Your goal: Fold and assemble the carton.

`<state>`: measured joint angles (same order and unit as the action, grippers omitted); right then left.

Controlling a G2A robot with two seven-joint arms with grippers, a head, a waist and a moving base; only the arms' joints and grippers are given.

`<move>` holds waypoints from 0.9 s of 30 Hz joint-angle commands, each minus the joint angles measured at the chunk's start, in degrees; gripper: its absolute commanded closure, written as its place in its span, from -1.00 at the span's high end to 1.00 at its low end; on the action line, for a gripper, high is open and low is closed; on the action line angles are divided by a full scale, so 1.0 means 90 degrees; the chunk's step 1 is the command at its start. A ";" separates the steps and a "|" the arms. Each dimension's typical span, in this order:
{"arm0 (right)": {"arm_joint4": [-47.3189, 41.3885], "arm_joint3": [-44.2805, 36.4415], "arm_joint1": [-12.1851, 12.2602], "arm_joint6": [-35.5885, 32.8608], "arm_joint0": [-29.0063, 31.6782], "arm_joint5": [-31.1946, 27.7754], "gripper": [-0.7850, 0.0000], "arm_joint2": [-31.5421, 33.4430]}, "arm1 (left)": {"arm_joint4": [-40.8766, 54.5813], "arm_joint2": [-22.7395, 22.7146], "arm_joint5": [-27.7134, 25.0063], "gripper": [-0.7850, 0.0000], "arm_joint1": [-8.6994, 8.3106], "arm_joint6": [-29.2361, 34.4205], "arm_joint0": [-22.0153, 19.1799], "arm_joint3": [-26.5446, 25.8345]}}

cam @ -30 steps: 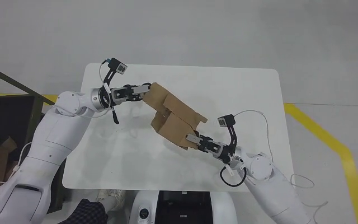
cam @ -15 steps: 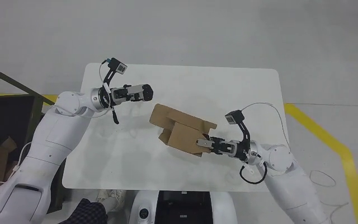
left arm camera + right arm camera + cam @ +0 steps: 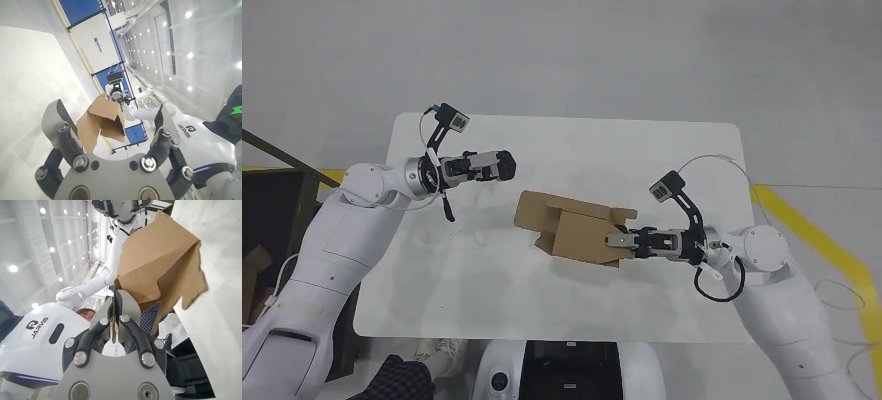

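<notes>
— Right side, go!
— My right gripper [image 3: 115, 294] is pinched tight on an edge flap of the carton [image 3: 577, 228], half-open, at the middle of the table [image 3: 542, 140].
— Left?
— My left gripper [image 3: 110, 108] gapes wide, nothing in it, apart from the carton.

**Bright Light From Above**

Round ceiling lamps [image 3: 190, 55] shine down, and some glow into white blobs. The white table [image 3: 572, 140] is lit evenly and looks very bright. The carton [image 3: 577, 232] drops only a faint, soft shadow on it. Inside the carton's folds the cardboard is darker. In both wrist views straight lines bend near the edges, like in a round mirror.
</notes>
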<state>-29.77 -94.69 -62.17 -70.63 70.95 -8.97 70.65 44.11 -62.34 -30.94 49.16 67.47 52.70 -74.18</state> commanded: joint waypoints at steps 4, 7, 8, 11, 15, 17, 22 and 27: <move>-0.0037 0.0067 -0.0006 -0.0004 -0.0082 0.0065 -1.00 -0.0031 | 0.0000 0.0000 0.0000 1.00 0.0000 0.0000 0.0000 0.0000; -0.0037 0.0067 -0.0006 -0.0004 -0.0082 0.0065 -1.00 -0.0031 | 0.0000 0.0000 0.0000 1.00 0.0000 0.0000 0.0000 0.0000; -0.0037 0.0067 -0.0006 -0.0004 -0.0082 0.0065 -1.00 -0.0031 | 0.0000 0.0000 0.0000 1.00 0.0000 0.0000 0.0000 0.0000; -0.0037 0.0067 -0.0006 -0.0004 -0.0082 0.0065 -1.00 -0.0031 | 0.0000 0.0000 0.0000 1.00 0.0000 0.0000 0.0000 0.0000; -0.0039 0.0066 -0.0007 0.0036 -0.0069 0.0076 -1.00 -0.0036 | 0.0000 0.0000 0.0000 1.00 0.0000 0.0000 0.0000 0.0000; 0.0067 0.0046 -0.0008 0.0280 -0.0032 0.0183 -1.00 -0.0058 | -0.0018 0.0002 0.0044 1.00 0.0004 -0.0076 0.0027 -0.0039; 0.0074 0.0140 -0.0029 0.0588 -0.0056 0.0287 -1.00 -0.0169 | 0.0070 0.0003 0.0285 1.00 0.0031 -0.0035 0.0197 -0.0348; 0.0273 0.0276 -0.0072 0.0991 -0.0147 0.0244 -1.00 -0.0371 | 0.0016 0.0130 0.0540 1.00 0.0083 0.0139 0.0236 -0.0355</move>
<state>-27.61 -92.44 -62.75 -62.53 69.76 -6.71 67.55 44.20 -61.52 -26.67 49.78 68.41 54.83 -77.46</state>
